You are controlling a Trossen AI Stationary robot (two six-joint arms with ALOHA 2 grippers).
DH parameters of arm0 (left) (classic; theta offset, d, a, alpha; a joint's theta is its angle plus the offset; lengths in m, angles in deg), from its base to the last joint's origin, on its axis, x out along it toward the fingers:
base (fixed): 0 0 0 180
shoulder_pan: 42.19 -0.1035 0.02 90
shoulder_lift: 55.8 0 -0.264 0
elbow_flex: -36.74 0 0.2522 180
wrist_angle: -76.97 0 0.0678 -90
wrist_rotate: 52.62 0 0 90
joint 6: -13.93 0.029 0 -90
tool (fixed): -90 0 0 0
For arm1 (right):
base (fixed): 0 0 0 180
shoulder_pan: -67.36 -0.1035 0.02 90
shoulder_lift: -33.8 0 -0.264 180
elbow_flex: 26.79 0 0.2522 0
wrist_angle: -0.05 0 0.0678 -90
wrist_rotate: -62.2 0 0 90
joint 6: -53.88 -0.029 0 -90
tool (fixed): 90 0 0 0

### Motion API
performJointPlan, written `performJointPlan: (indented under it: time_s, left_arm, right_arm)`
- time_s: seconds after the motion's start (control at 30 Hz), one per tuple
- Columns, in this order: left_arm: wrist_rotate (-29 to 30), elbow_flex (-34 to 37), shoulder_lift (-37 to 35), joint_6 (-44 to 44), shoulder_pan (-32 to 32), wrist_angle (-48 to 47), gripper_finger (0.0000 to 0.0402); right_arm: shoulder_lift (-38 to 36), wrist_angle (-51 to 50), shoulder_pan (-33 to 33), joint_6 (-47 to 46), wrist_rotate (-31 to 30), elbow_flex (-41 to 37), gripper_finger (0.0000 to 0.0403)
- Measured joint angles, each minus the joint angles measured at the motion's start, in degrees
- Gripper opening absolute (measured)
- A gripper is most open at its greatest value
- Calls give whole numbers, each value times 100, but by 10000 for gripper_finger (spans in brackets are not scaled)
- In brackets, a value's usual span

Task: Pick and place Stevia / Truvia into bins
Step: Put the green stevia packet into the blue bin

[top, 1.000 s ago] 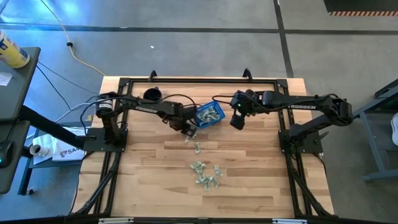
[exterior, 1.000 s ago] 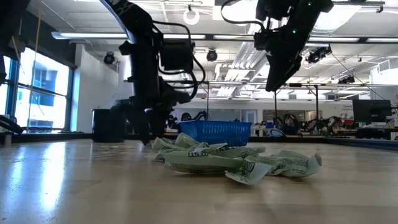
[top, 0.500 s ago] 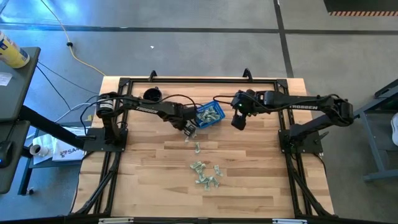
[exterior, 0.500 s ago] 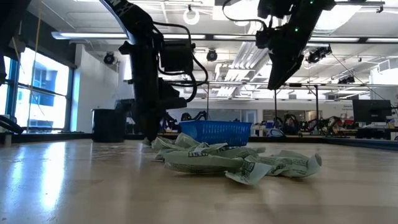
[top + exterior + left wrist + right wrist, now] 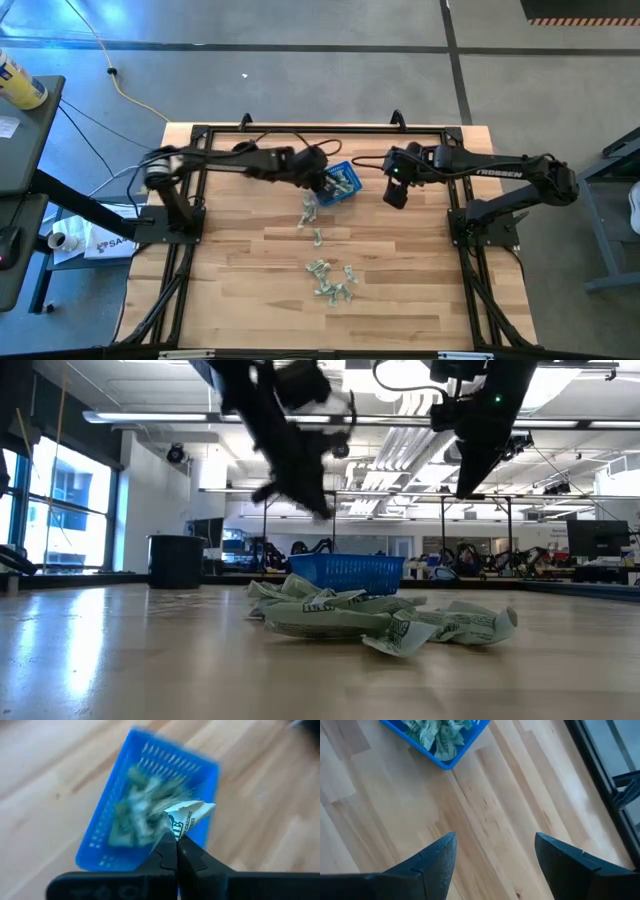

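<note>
Left end effector (image 5: 176, 851) is what I am driving, and its fingers are clenched on the corner of one sweetener packet (image 5: 187, 815), which sticks up from the tips directly above the blue basket (image 5: 100, 845). In the high view that left end effector (image 5: 322, 180) sits over the basket (image 5: 340, 182), which stands near the middle of the desk's far edge.

Right end effector (image 5: 492, 860) waits beside the basket on its right side, raised off the desk (image 5: 400, 280), fingers spread and holding nothing.

I judge the packet to be very light, thin and floppy paper: it creases rather than resisting, and a pinch on one edge or corner is enough. I would expect it to flutter on release, so letting go low over the basket seems wise. Lying flat, these give little to catch, so a raised or crumpled edge is the place to go for.

Counts: one basket, already holding a heap of packets I cannot number. One packet is in my grip. Two or three loose packets (image 5: 310, 212) lie on the desk just in front of the basket, and a cluster (image 5: 333, 280) of perhaps six to eight lies toward the desk's near edge, too tangled to count exactly.
</note>
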Motion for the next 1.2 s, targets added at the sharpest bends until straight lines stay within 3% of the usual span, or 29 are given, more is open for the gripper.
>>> performJointPlan:
  time_s: [0.2,0.37,0.47,0.57,0.73,0.87,1.0,1.1,1.2]
  left_arm:
    - [-979,-12,352,-240,-131,702,139]
    - [-1266,-21,-63,-246,-109,-110,236]
    - [-1095,-14,-360,-247,33,-1071,266]
    - [-538,-8,-760,-337,370,-1939,271]
    - [294,-8,-1325,-1063,1145,-2973,246]
    - [896,-8,-1511,-1483,1746,-3562,221]
    - [1264,0,-1507,-1092,2097,-3925,205]
    - [1339,167,-1512,-808,2170,-3897,199]
    - [1331,494,-1677,-724,2172,-3884,198]
  right_arm:
    - [0,14,-247,26,443,0,261]
    - [63,268,-694,350,823,-2,259]
    - [269,587,-908,413,1187,-2,261]
    - [615,1192,-1076,64,1613,-2,261]
    - [1251,1940,-1467,-844,2058,-2,261]
    - [1643,1943,-2265,-1449,1606,-7,255]
    - [2041,2380,-3158,-3014,1069,-7,246]
    - [2470,2966,-3671,-4175,481,-4,243]
    - [2932,2975,-3905,-5020,465,-3,243]
